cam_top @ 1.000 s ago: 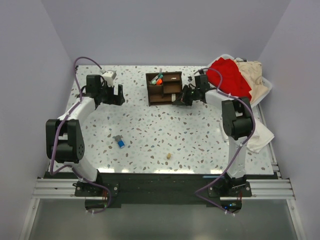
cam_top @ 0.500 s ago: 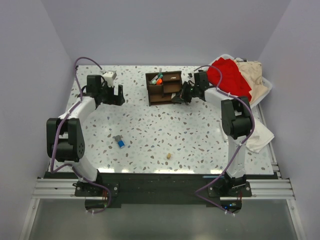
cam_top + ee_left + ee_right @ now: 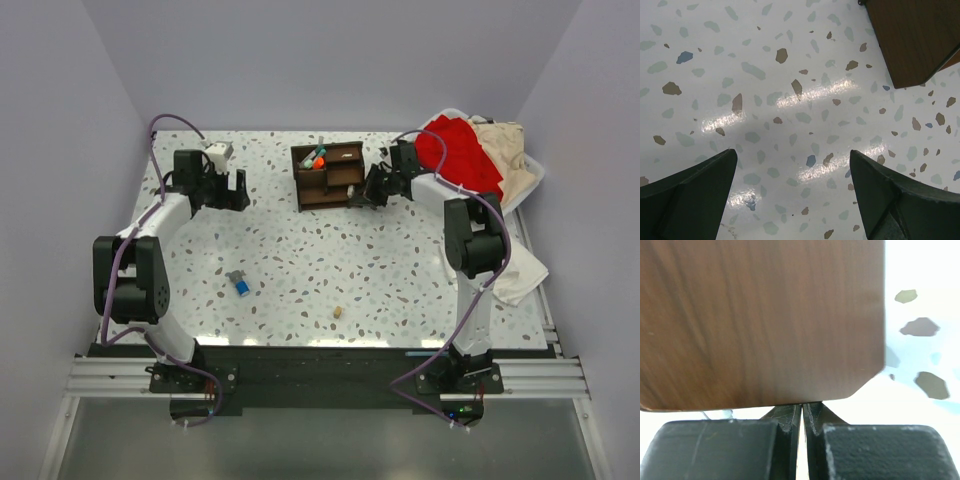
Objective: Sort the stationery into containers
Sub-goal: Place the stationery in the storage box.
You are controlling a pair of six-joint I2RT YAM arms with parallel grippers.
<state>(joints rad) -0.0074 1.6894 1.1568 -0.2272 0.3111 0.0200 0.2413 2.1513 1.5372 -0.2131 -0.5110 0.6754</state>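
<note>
Closed right gripper (image 3: pixel 802 414) at organiser (image 3: pixel 760 320) wall

White links and black joint blocks on left arm (image 3: pixel 165 213) and right arm (image 3: pixel 470 242); purple cables (image 3: pixel 152 140) looped along both; left gripper (image 3: pixel 792 152) dark green wedges, right gripper (image 3: pixel 802 410) matte black.

We find open tabletop (image 3: pixel 400 260) between the wide-jawed left gripper (image 3: pixel 243 190) and the organiser (image 3: pixel 328 175). The right gripper (image 3: pixel 803 415), fingers pressed together, crowds the organiser's right wall. Nearer, a blue-grey cylinder (image 3: pixel 241 284) and a tan bit (image 3: pixel 338 312) lie well apart; the basket (image 3: pixel 530 165) walls the far right.
</note>
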